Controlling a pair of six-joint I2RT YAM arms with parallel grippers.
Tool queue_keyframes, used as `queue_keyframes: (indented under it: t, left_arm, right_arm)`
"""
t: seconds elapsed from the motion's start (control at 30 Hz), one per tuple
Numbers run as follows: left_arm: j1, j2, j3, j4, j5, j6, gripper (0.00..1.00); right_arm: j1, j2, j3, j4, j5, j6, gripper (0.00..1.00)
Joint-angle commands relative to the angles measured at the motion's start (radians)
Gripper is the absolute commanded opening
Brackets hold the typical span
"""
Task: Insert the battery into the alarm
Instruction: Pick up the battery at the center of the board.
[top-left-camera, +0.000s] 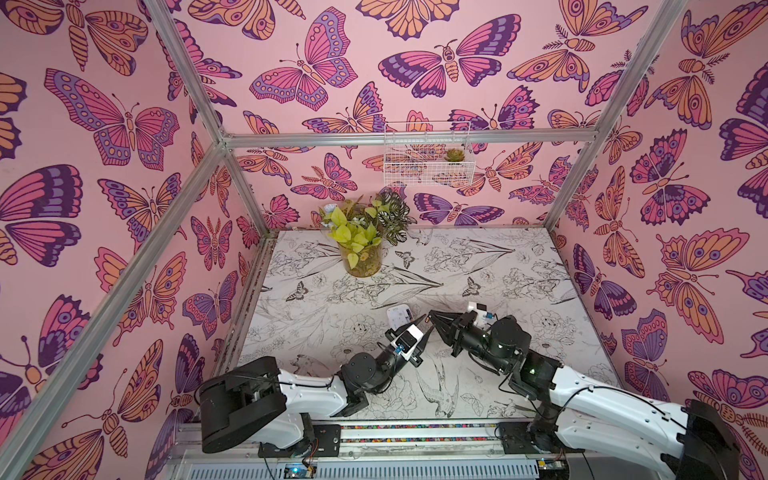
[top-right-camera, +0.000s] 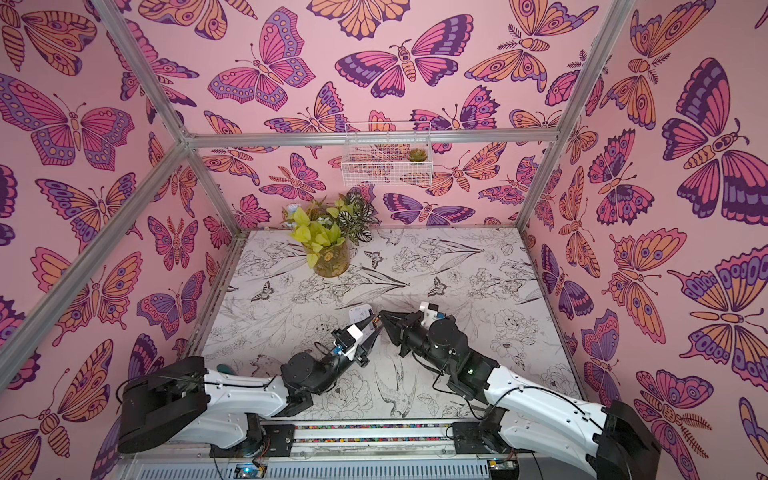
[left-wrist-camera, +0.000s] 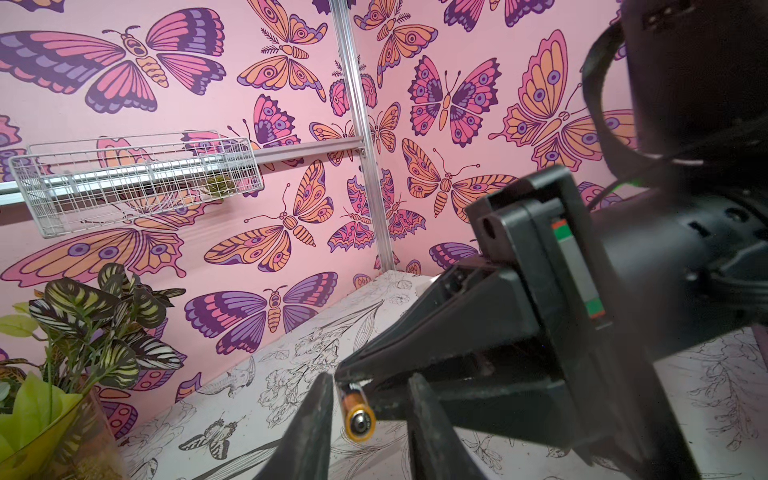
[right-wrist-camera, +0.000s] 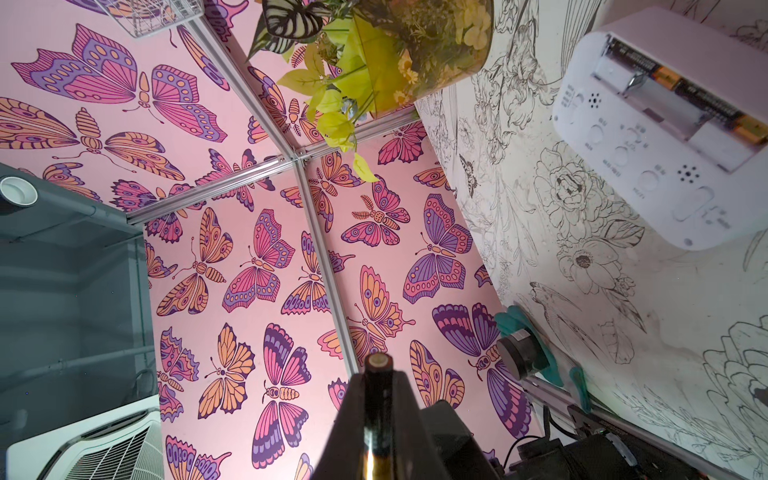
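You get no readable text in any view. The alarm has small grey labels beside the buttons on its back, too blurred to read. The slot batteries carry fine print on their black bands, also illegible. The held battery shows faint white marks, which can't be made out. In both top views the alarm's markings are too small.

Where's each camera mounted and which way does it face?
Top views: high above the robot, looking down at the table; left arm, right arm show.
Left wrist: on left arm, facing the back wall; left tool straddles the battery.
Right wrist: on right arm, facing the left wall and alarm; right tool clamps the battery.
Shared: the battery, in both wrist views.
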Motion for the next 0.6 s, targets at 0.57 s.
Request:
queue_keyframes:
  t: [0.57]
  left_arm:
    - [-0.004, 0.026, 0.028, 0.037, -0.038, -0.023, 0.27]
  right_arm:
    - [0.027, -0.009, 0.002, 0.039, 0.022, 0.004, 0.02]
